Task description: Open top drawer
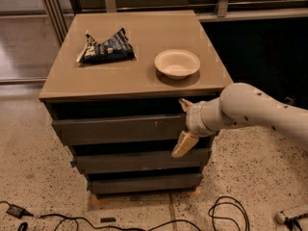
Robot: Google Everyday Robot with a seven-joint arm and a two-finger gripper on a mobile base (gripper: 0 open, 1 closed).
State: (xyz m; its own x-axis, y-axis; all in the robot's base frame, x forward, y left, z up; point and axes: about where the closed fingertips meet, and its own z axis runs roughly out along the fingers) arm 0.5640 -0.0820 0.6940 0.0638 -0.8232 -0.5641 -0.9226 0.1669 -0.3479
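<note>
The top drawer (pixel 120 129) is the widest dark grey-brown front of the cabinet, just under the tan top (pixel 72 85), with small pale scratches right of centre. It looks closed or nearly so. My gripper (pixel 182 125) is at the right end of this front, on a white arm (pixel 250 109) coming in from the right. Its fingers are spread apart vertically. The upper fingertip (pixel 182 102) is by the dark gap above the front. The lower pale finger (pixel 183 146) hangs over the front's lower edge. I cannot tell whether they touch it.
Two narrower drawer fronts (pixel 139 160) (pixel 144 183) sit below. On the cabinet top lie a dark snack bag (pixel 106 47) and a white bowl (pixel 177 63). Black cables (pixel 226 213) trail on the speckled floor in front. A dark panel stands to the right.
</note>
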